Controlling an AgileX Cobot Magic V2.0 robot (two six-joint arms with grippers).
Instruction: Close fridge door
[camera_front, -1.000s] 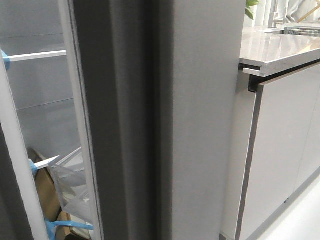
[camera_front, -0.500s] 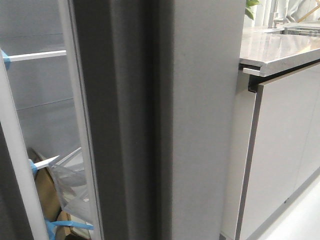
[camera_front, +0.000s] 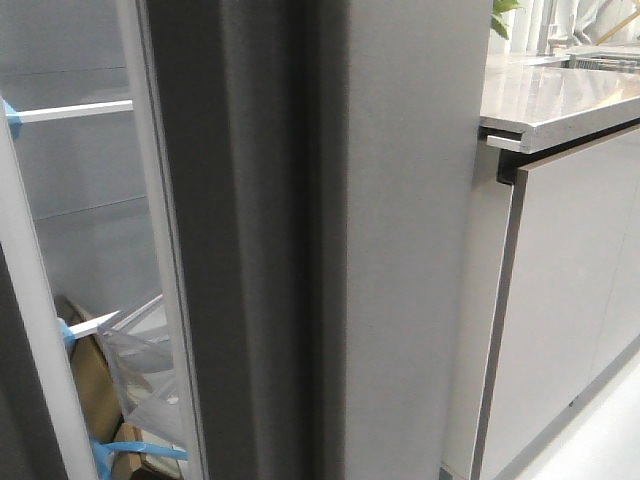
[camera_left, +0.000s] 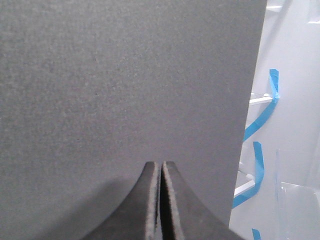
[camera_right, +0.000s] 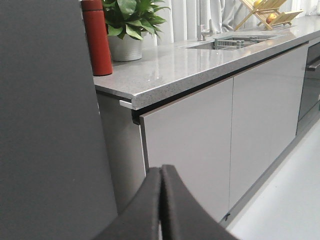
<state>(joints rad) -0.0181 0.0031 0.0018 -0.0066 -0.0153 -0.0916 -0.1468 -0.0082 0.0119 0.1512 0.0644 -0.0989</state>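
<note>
Front view: tall matte dark-grey fridge door (camera_front: 300, 240) fills the centre, ajar; white shelves with blue tape (camera_front: 120, 452) visible in the gap at left. Glossy pale-grey cabinet front (camera_front: 570, 300) under a speckled stone countertop (camera_front: 560, 95) at right.

Left wrist view: left gripper (camera_left: 161, 172) clenched, empty, close to the door panel (camera_left: 125, 85); contact unclear.

Right wrist view: right gripper (camera_right: 161, 177) clenched, empty, beside the door (camera_right: 45, 125). Red cylindrical bottle (camera_right: 96, 37) and potted green plant (camera_right: 127, 25) on countertop.

left pincer (camera_left: 161, 200): 2 matte black curved fingers, slightly grainy surface. right pincer (camera_right: 161, 205): same black curved pair.

Fridge door (camera_front: 300, 240) left of cabinets (camera_front: 560, 300)
</note>
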